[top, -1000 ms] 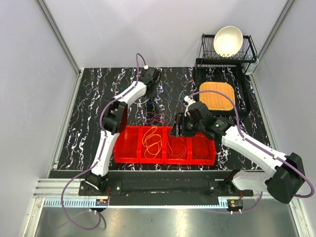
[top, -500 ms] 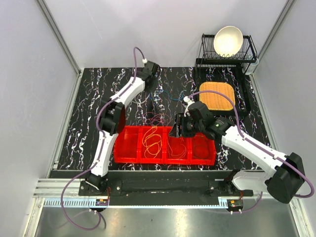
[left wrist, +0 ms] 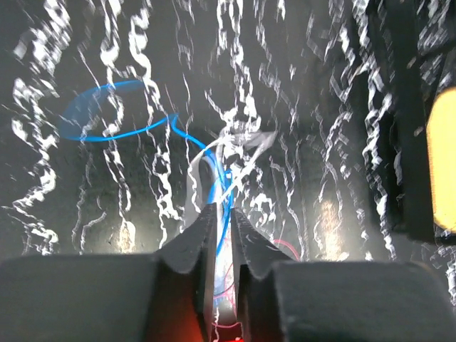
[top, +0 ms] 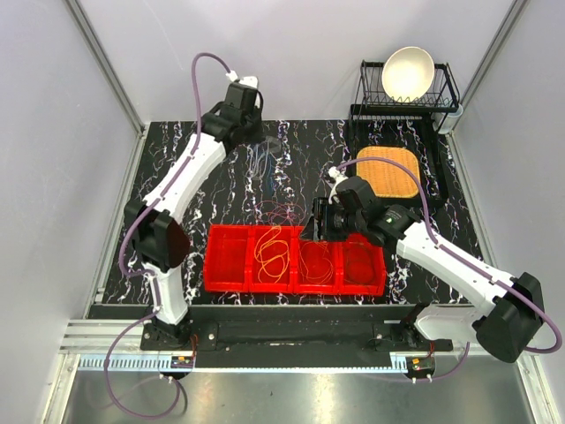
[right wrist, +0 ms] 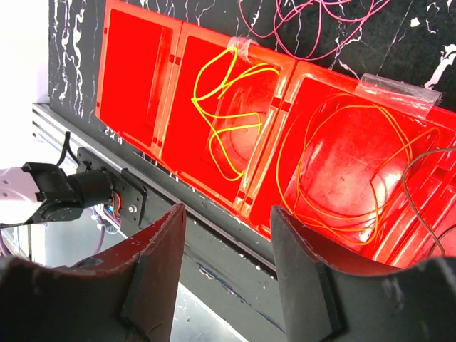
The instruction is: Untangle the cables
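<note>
Tray (top: 228, 262) of red plastic, four compartments: yellow cable (right wrist: 226, 107) loops in the second from its left end, orange cable (right wrist: 335, 192) in the third. Right pincer (right wrist: 226, 214) hangs released above them. Maroon cable (right wrist: 313, 32) lies on the bench (top: 309, 141) just beyond the tray. The left wrist view alone shows the left pincer (left wrist: 222, 217) clenched on blue cable (left wrist: 107, 117) and white cable (left wrist: 239, 142), well beyond the tray. Dish rack (top: 375, 93) with bowl (top: 408, 72) stands farther off.

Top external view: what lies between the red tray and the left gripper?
In that view, maroon cable loops lie just beyond the red tray; farther on, blue and white cables run up to the left gripper.
</note>
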Tool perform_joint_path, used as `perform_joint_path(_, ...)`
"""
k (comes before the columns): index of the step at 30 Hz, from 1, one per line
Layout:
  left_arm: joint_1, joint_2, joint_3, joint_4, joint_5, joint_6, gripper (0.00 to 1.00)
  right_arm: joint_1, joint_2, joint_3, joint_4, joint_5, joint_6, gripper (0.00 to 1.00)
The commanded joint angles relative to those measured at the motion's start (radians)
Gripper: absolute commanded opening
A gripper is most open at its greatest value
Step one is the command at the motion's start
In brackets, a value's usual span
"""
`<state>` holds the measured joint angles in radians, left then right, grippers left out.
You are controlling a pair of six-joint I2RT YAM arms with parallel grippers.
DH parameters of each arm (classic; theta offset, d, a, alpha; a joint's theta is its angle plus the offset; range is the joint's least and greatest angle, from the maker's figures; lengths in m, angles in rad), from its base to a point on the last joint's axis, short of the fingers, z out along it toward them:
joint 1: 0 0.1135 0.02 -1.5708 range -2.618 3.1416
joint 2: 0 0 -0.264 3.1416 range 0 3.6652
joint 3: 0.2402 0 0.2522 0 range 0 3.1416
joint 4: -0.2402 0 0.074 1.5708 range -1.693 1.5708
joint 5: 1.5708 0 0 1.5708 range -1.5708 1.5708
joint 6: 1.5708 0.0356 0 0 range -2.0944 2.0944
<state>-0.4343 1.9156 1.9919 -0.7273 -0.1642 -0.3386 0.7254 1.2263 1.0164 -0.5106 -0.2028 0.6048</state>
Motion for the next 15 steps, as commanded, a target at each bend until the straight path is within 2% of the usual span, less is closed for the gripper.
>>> perform_joint_path(1, -0.001, 0.088, -0.083, -0.001, 0.098, 0.015, 0.18, -0.006, -0.013, 0.045, 0.006, 0.002, 0.024, 0.57)
perform_joint_path(6, -0.004, 0.117, -0.116, 0.015, 0.137, 0.006, 0.19, -0.006, -0.028, 0.03, 0.003, 0.009, 0.041, 0.57)
perform_joint_path(8, -0.007, 0.125, -0.117, 0.017, 0.127, 0.009, 0.18, -0.007, -0.028, 0.027, 0.003, 0.011, 0.047, 0.57)
perform_joint_path(10, -0.007, 0.12, -0.133, 0.016, 0.086, 0.013, 0.23, -0.007, -0.031, 0.024, 0.0, 0.009, 0.05, 0.57)
perform_joint_path(11, -0.007, 0.115, -0.142, 0.012, 0.057, 0.009, 0.27, -0.006, -0.03, 0.022, 0.0, 0.008, 0.05, 0.57)
perform_joint_path(14, -0.007, 0.088, -0.198, 0.029, -0.027, 0.003, 0.55, -0.006, -0.03, 0.016, 0.0, 0.008, 0.052, 0.57)
perform_joint_path(15, -0.007, 0.082, -0.224, 0.041, -0.029, 0.001, 0.59, -0.006, -0.028, 0.016, 0.0, 0.009, 0.05, 0.57)
